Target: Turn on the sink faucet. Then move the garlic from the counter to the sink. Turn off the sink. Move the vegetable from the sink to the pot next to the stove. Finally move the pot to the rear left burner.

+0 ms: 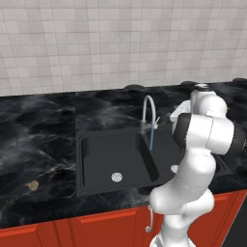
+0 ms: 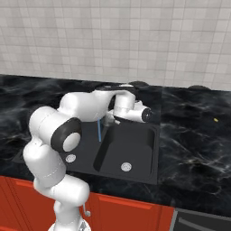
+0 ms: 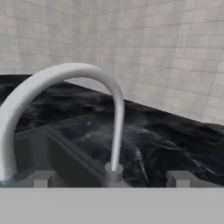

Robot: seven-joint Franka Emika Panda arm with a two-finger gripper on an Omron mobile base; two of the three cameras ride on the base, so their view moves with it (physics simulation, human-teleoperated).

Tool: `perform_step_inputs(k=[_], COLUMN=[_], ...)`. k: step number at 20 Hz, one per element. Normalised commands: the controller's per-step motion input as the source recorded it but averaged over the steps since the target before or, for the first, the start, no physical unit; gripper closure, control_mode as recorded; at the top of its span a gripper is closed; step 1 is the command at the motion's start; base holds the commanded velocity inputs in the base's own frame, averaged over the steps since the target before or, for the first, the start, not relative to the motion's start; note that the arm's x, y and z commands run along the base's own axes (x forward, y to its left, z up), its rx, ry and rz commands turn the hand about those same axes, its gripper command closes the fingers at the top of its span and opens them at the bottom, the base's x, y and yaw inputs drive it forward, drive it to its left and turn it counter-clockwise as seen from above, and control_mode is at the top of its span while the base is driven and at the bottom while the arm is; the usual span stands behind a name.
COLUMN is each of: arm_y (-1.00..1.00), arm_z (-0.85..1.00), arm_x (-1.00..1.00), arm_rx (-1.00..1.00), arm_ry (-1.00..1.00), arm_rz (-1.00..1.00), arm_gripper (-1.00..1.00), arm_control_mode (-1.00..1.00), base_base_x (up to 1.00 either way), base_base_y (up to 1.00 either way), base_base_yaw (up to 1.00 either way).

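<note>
The silver gooseneck sink faucet (image 1: 148, 112) stands behind the dark double sink (image 1: 96, 159), and a thin blue stream of water (image 1: 152, 137) runs from its spout into the basin. In the hand view my gripper (image 3: 111, 179) is open, its two fingertips (image 3: 41, 178) spread wide to either side of the faucet (image 3: 114, 131) base without touching it. From the right base view the gripper (image 2: 109, 119) points sideways beside the faucet, mostly hidden by the arm. The tan garlic (image 1: 32, 185) lies on the black counter (image 1: 38, 144), far left of the sink. Pot and stove are out of view.
Round silver drains (image 1: 116, 177) sit in the basin floors. Tiled wall rises behind the counter. Red cabinet fronts (image 1: 96, 226) run below the counter's front edge. My own white arm covers the sink's right basin in the left base view.
</note>
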Motion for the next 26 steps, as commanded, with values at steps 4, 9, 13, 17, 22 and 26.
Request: perform_step_inputs(k=[4,9,13,17,22,26], arm_y=[0.00,0.00,0.00,0.09,0.38,0.70], arm_z=[0.52,0.46,0.44,0.46,0.47,0.44], arm_x=[-0.92,-0.95,-0.94,-0.96,-0.96,-0.83], arm_rx=[-0.02,-0.03,-0.04,-0.06,-0.06,-0.07], arm_ry=[0.00,0.00,0.00,0.00,0.02,0.10], arm_rz=[-0.02,-0.02,0.00,0.00,0.00,0.00], arm_gripper=[-1.00,-1.00,-1.00,-1.00,-1.00,-1.00], arm_control_mode=[-1.00,-1.00,-1.00,-1.00,-1.00,-1.00], base_base_x=[0.00,0.00,0.00,0.00,0.00,0.00], base_base_y=[0.00,0.00,0.00,0.00,0.00,0.00], base_base_yaw=[0.00,0.00,0.00,0.00,0.00,0.00])
